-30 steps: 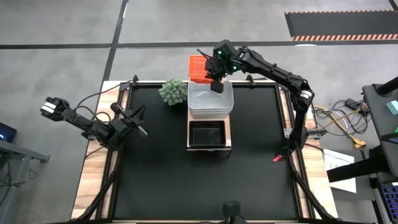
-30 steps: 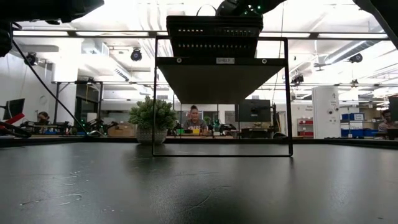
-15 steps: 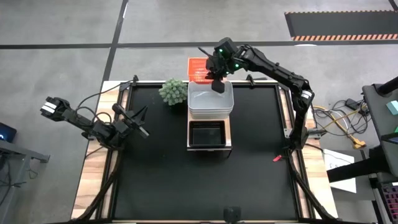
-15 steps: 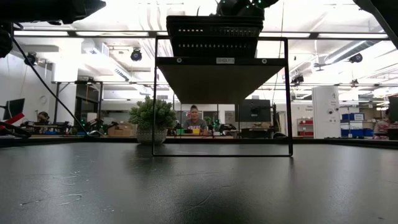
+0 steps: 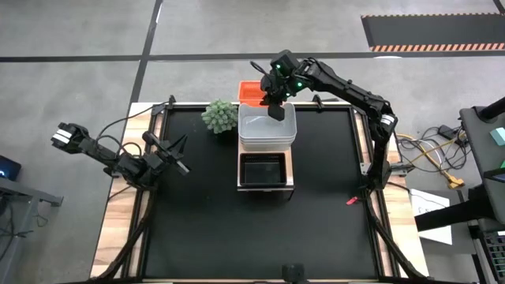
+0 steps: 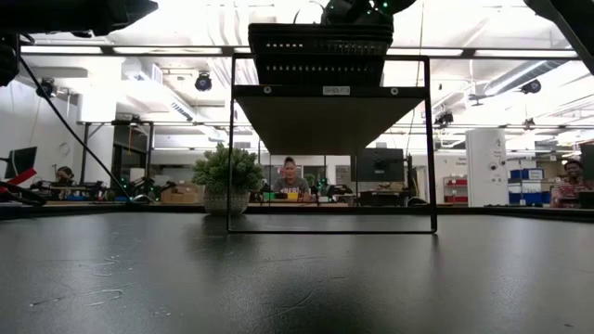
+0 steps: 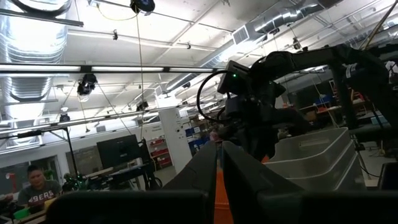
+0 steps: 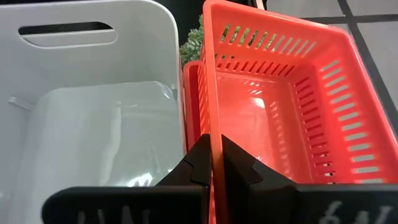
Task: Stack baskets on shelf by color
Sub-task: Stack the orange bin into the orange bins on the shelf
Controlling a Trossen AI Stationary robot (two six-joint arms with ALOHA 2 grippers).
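While the right gripper [image 8: 211, 163] has its jaws pinched on the near wall of the upper red-orange basket [image 8: 280, 106], that basket sits tilted over a second red-orange one whose rim shows just beneath it. Both lie at the far end of the shelf [image 5: 291, 167], just beside the stack of translucent white baskets [image 5: 267, 126] in the middle, with the black basket [image 5: 265, 170] at the near end.

The step in hand looks like seating the red-orange basket into its mate. By my judgement the next move calls for levelling it so the walls line up, lowering it until it nests, and only then letting go. A skewed drop could leave it jammed against the white stack.

The red-orange baskets are glossy plastic with rows of narrow slots along the walls and a smooth floor. The white ones are cloudy and smooth-sided, with a long oval handle slot. The shelf has a pale wood-grain top on a thin dark frame.

The left gripper [image 5: 175, 155] waits over the left side of the black desk [image 5: 197, 229], its jaws closed and empty. A small spiky green plant [image 5: 220, 116] stands near the white stack.
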